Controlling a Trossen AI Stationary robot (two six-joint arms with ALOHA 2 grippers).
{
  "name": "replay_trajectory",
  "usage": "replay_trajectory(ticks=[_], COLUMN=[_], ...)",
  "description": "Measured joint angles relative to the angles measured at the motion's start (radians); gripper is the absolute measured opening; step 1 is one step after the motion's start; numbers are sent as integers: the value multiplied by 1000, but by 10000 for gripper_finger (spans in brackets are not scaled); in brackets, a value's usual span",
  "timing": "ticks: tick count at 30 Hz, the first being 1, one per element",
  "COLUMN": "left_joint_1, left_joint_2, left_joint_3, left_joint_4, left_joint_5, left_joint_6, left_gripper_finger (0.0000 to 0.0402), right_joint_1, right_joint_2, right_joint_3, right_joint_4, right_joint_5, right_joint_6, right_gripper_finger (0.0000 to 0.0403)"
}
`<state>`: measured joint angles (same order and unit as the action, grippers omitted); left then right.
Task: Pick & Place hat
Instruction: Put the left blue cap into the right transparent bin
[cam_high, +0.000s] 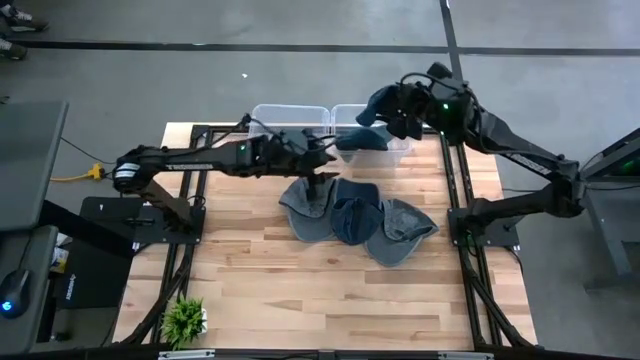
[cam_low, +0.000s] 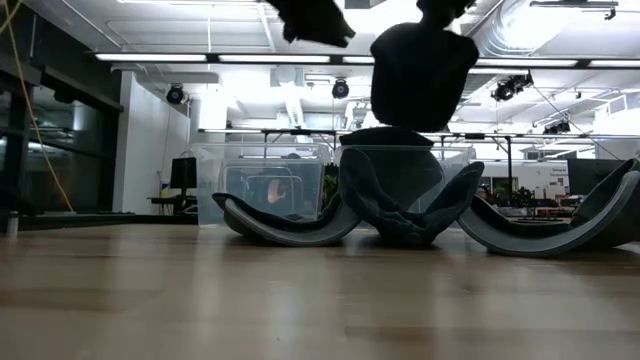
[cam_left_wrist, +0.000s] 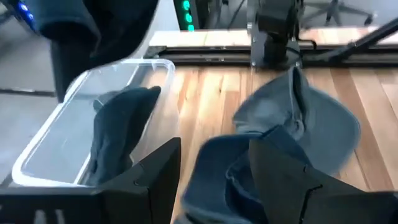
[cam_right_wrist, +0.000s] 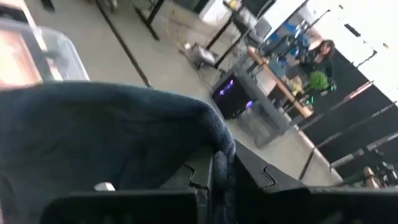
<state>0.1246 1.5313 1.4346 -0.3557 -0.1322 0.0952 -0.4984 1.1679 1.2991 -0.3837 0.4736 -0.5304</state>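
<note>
Right gripper (cam_high: 388, 108) is pinched tight on a dark hat (cam_high: 377, 103), holding it above the right-hand clear bin (cam_high: 400, 150), which I think already has one inside. I should centre over the bin before releasing. Left gripper (cam_high: 322, 160) hangs part-open over the hat pile (cam_high: 355, 220).

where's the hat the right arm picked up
In the high view the dark blue hat hangs from the shut right hand, above the right clear bin at the table's far edge.
</note>
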Motion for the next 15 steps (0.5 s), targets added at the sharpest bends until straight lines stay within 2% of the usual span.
replay_trajectory(ticks=[9, 11, 15], left_joint_1=[0, 0, 0], left_joint_2=[-162, -171, -184], left_joint_3=[-461, -540, -666], left_joint_4=[480, 636, 791], left_joint_5=[-9, -8, -5], left_joint_6=[-105, -134, -182], left_gripper_finger=[185, 185, 185], right_joint_1=[-101, -122, -147], right_joint_2=[117, 148, 214], right_joint_3=[64, 81, 110], right_joint_4=[-60, -69, -73], right_joint_5=[-131, -149, -144], right_joint_6=[22, 21, -11], right_gripper_finger=[24, 24, 24])
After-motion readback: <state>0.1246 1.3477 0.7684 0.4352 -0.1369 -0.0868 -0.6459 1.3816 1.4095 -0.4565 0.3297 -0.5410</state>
